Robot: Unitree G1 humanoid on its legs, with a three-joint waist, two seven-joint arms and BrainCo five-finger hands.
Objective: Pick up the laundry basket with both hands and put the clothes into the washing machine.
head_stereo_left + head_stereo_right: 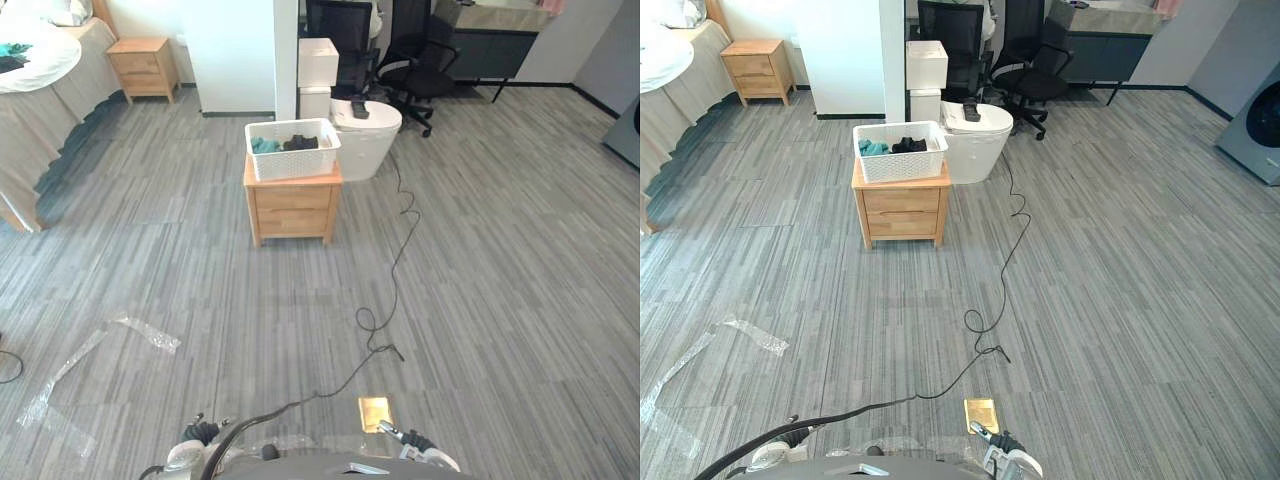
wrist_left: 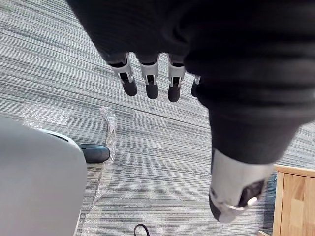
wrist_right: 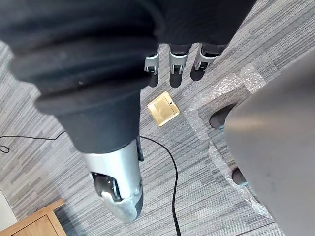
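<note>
1. Plainly, the laundry basket [image 1: 292, 150] sits where a standing robot can take it by both ends. It rests on top of a low wooden nightstand [image 1: 292, 208] in the upper middle of the left eye view, raised off the floor so that no deep stoop should be needed.
2. The clothes [image 1: 286, 144], a teal piece and a dark one, lie inside the basket below its rim, so lifting the basket should carry them along.
3. The washing machine [image 1: 1254, 122] stands at the right edge of the right eye view, well apart from the basket. I judge that a walk and a turn lie between pick-up and loading.
4. Open grey floor [image 1: 300, 320] separates the robot from the nightstand, so the task looks barely begun and the approach comes first.
5. The left hand [image 2: 151, 84] hangs down over the floor in its wrist view, fingers straight and loose, thumb apart, holding nothing.
6. The right hand [image 3: 173, 69] hangs likewise, fingers relaxed and empty, above a brass floor plate [image 3: 163, 108].
7. Both arms hang low, which I take as a pose for walking rather than for reaching.
</note>
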